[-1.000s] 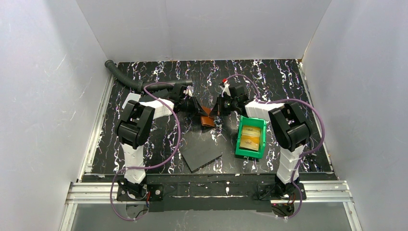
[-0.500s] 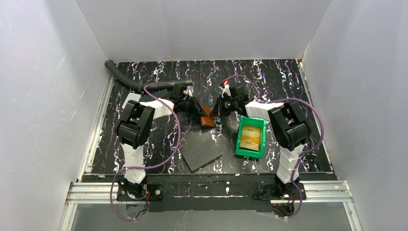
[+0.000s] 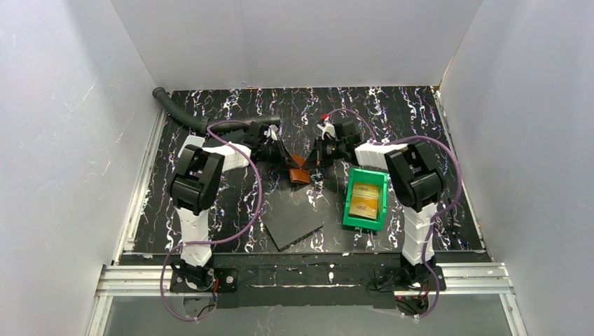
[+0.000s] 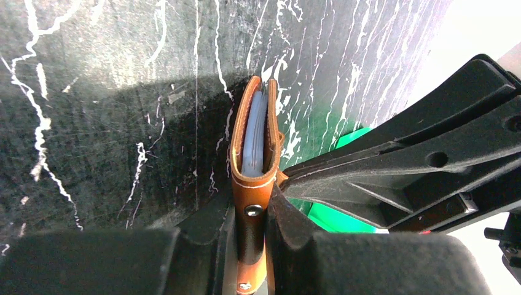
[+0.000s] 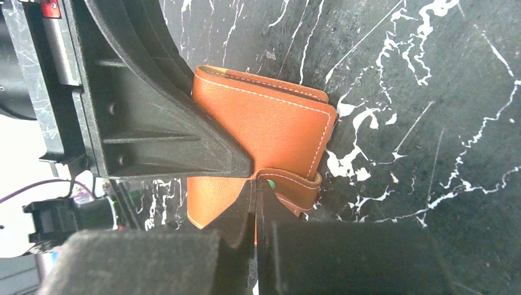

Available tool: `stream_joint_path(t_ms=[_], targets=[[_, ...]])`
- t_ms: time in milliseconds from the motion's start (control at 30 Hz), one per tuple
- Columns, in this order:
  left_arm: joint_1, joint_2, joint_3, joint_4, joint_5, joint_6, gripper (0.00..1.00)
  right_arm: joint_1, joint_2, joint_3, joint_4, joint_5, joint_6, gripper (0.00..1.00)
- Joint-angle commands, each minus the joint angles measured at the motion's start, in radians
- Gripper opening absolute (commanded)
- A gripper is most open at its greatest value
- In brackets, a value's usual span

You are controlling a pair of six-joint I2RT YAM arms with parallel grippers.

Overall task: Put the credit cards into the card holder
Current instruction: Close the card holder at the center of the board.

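While both arms reach forward and bend inward over the middle of the table (image 3: 420,119), the left gripper (image 4: 252,212) pinches the card holder (image 4: 255,141), which stands on its edge. The right gripper (image 5: 255,187) is pressed together on its snap tab (image 5: 295,184). The credit cards (image 3: 365,198) lie in the green bin (image 3: 363,225) near the right arm.

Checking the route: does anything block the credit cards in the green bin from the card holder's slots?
Yes: the card holder is folded shut, clamped by the left gripper; the right gripper pinches its tab.
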Motion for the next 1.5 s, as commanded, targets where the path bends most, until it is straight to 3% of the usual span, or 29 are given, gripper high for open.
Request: stream_joint_path(t_ms=[0, 400, 667, 800, 967, 1100, 1200, 1300, 1467], targets=[[-0.029, 0.038, 0.003, -0.023, -0.005, 0.023, 0.0, 0.035, 0.12, 0.028, -0.052, -0.011, -0.009, 0.01], [-0.029, 0.061, 0.007, -0.011, 0.016, 0.016, 0.0, 0.085, 0.264, 0.196, -0.365, 0.087, -0.16, 0.01], [-0.03, 0.058, 0.002, 0.006, 0.027, 0.012, 0.0, 0.173, 0.369, 0.26, -0.542, 0.305, -0.17, 0.01], [-0.032, 0.055, -0.003, 0.012, 0.033, 0.008, 0.0, 0.213, 0.422, 0.267, -0.556, 0.395, -0.139, 0.01], [-0.029, 0.044, -0.022, 0.015, 0.028, -0.001, 0.0, 0.197, 0.377, 0.189, -0.466, 0.364, -0.104, 0.01], [-0.019, 0.061, 0.021, -0.064, 0.021, 0.012, 0.02, 0.133, 0.247, 0.19, -0.407, 0.218, -0.085, 0.29], [-0.004, 0.05, 0.027, -0.112, 0.007, 0.028, 0.21, 0.097, 0.148, 0.28, -0.46, 0.185, -0.118, 0.43], [0.022, 0.026, 0.031, -0.167, -0.012, 0.053, 0.38, 0.066, 0.085, 0.383, -0.56, 0.202, -0.165, 0.48], [0.072, -0.032, 0.043, -0.309, -0.045, 0.125, 0.47, 0.028, -0.015, 0.401, -0.63, 0.239, -0.216, 0.56]])
